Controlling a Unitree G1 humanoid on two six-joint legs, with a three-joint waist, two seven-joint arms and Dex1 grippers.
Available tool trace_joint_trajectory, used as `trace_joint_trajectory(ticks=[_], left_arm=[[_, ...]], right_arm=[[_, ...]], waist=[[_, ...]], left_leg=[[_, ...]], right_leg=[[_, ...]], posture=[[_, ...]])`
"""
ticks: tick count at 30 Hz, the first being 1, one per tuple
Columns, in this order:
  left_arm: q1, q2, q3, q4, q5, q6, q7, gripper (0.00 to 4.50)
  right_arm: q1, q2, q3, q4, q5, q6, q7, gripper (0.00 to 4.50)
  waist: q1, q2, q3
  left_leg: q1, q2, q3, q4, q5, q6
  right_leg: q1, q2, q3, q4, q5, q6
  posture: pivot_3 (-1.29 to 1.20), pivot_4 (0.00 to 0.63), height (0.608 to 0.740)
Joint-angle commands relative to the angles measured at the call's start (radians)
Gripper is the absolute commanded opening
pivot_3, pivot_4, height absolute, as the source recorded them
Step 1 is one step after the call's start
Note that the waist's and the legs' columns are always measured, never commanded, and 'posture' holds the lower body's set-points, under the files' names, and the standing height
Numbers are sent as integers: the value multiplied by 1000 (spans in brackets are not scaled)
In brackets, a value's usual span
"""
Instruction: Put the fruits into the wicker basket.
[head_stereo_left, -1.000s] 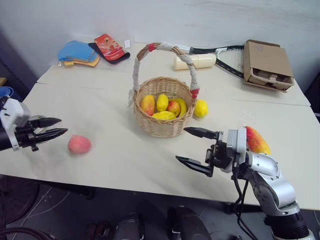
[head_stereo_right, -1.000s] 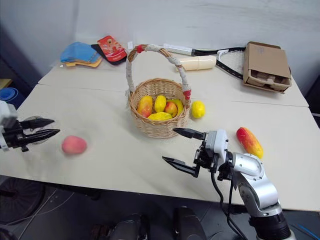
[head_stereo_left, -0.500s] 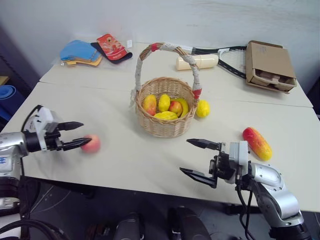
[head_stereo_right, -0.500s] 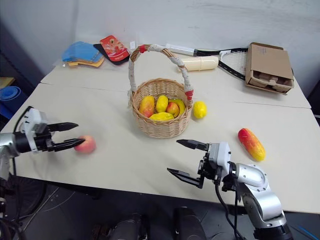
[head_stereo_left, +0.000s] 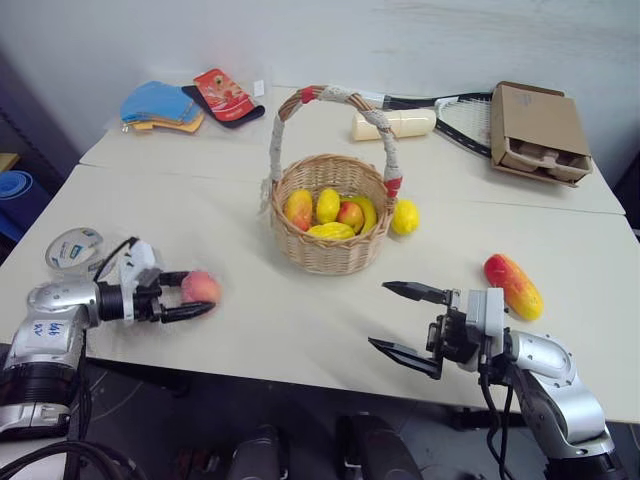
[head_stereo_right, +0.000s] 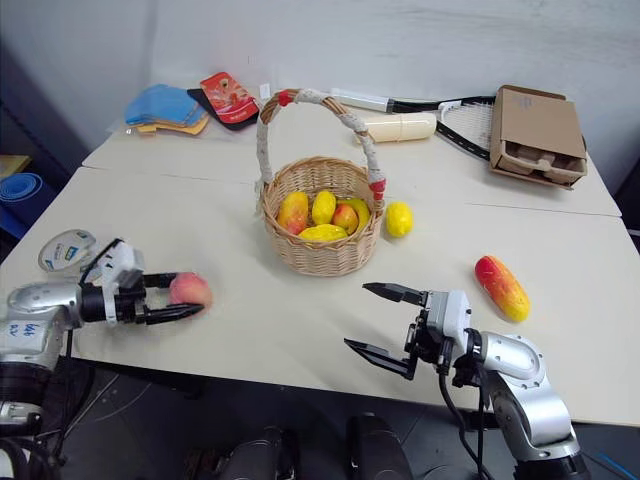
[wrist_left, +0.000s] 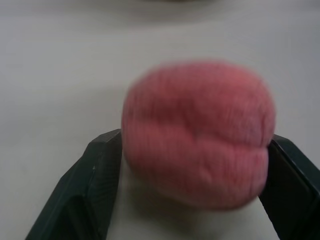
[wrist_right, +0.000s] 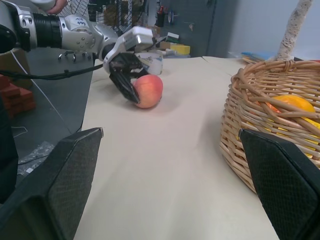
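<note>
The right gripper is hovering wide open and empty over the near table edge. At the near left, the left gripper is bracketing the peach, fingers either side; a firm grip cannot be told. A mango is lying right. Farther back, the wicker basket is holding fruits, a lemon just beside it.

You face a wide cream-topped desk set against a plain white wall; below the desk's near edge lies a dark grey floor.
</note>
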Motion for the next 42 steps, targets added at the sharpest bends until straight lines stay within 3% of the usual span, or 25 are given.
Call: trace_joint_trajectory(ticks=[1,9,13,16,24,28,36,42], left_arm=[[-4,20,-13,-20,28,10,10,2648],[-20,-6,27,-2,26,-58,52,122],[0,3,58,-29,2,-34,62,42],[12,0,97,-69,-33,-3,74,641],[107,44,171,-310,-87,28,72,3149],[46,-1,128,-390,-107,57,113,4477],[-92,-154,-28,-278,31,-15,247,4477],[-159,-295,-96,-163,21,-33,229,4477]], right_arm=[[-8,1,-17,2,-1,-32,11,4500],[-3,9,-6,25,-12,-66,22,4500],[1,14,-2,23,-15,-69,18,4500],[4,18,0,26,-19,-73,16,4500],[26,10,-20,32,-24,-84,16,4500],[40,4,-25,40,-30,-88,24,4500],[41,-5,-23,35,-35,-85,24,4500],[72,-4,-9,12,-40,-82,14,4500]], waist=[[0,0,0],[-1,0,0],[-2,0,0],[-1,0,0],[-2,0,0],[3,0,0],[-2,0,1],[4,0,1]], left_leg=[[0,0,0,0,0,0],[0,0,0,0,0,0],[0,0,0,0,0,0],[0,0,0,0,0,0],[0,0,0,-1,-1,0],[0,0,0,-1,0,0],[-1,-1,1,0,1,-1],[0,0,0,1,1,-2]], right_leg=[[0,0,0,0,0,0],[0,0,0,-1,0,0],[0,0,0,-1,0,0],[0,0,0,-1,0,0],[0,0,0,-1,0,0],[0,-1,0,-1,0,0],[1,0,0,-2,0,2],[1,2,1,-1,0,2]], posture=[[0,150,740],[0,150,740],[0,150,740],[0,150,740],[0,150,740],[0,150,740],[0,150,740],[0,150,740]])
